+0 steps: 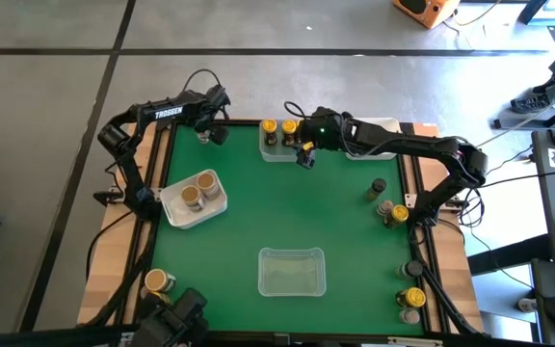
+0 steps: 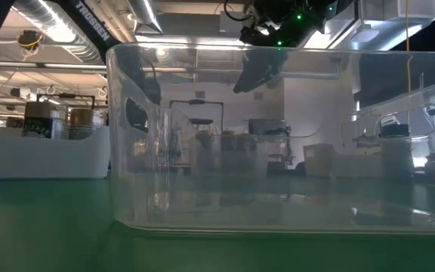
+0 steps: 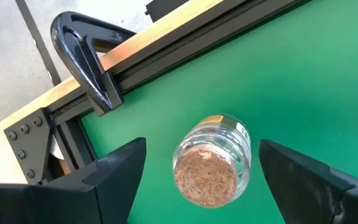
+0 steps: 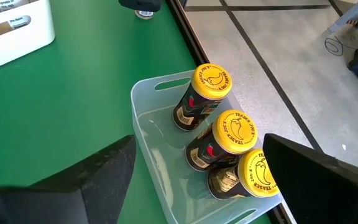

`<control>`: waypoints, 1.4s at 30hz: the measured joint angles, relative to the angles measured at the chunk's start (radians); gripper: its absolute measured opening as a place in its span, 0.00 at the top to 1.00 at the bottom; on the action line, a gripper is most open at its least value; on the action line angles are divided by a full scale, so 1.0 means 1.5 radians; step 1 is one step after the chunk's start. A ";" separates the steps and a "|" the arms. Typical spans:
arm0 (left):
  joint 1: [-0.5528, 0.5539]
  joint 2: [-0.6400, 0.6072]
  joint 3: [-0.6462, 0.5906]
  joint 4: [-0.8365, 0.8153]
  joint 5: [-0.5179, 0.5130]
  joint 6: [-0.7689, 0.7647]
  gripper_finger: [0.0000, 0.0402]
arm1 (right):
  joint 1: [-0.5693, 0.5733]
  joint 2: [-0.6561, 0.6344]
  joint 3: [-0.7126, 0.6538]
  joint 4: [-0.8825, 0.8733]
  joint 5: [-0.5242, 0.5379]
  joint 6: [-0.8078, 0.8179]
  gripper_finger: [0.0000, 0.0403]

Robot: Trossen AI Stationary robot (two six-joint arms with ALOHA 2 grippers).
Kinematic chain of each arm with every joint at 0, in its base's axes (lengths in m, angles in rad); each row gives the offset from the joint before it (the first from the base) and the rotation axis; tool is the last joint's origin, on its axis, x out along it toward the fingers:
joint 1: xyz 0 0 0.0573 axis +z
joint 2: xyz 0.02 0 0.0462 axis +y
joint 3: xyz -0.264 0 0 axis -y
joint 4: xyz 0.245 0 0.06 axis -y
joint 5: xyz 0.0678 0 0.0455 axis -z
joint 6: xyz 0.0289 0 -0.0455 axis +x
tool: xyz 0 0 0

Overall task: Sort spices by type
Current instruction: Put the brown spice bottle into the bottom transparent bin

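My left gripper (image 3: pixel 202 144) (image 1: pixel 210 133) hangs open at the table's far left corner. Its fingers stand on either side of a small glass spice jar (image 3: pixel 213 165) whose pinkish-brown end faces the camera; they do not touch it. The jar rests on the green mat. My right gripper (image 4: pixel 199 140) (image 1: pixel 306 155) is open and empty above a clear tub (image 4: pixel 148 134) (image 1: pixel 277 152) at the far edge. In that tub, yellow-lidded jars (image 4: pixel 234 132) stand side by side. The high view shows only two of those yellow-lidded jars (image 1: pixel 270 126).
A white tub (image 1: pixel 173 214) on the left holds two tan-lidded jars (image 1: pixel 198 188). An empty clear tub (image 1: pixel 292 285) (image 2: pixel 278 219) sits near the front. More jars (image 1: pixel 398 214) stand along the right edge, and two jars stand at the near left corner. Another white tub (image 1: pixel 382 125) sits far right.
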 joint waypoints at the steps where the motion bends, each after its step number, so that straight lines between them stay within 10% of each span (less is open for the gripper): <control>1: 0.000 0.000 0.000 0.000 0.000 0.000 0.23 | 0.000 0.000 0.000 0.000 0.000 0.000 0.13; 24: -0.009 0.000 0.000 -0.008 0.010 0.015 0.24 | 0.000 0.000 0.000 0.000 0.000 0.000 0.13; 42: -0.009 -0.001 0.001 0.004 0.009 0.034 0.55 | 0.000 0.000 0.000 0.000 0.000 0.000 0.13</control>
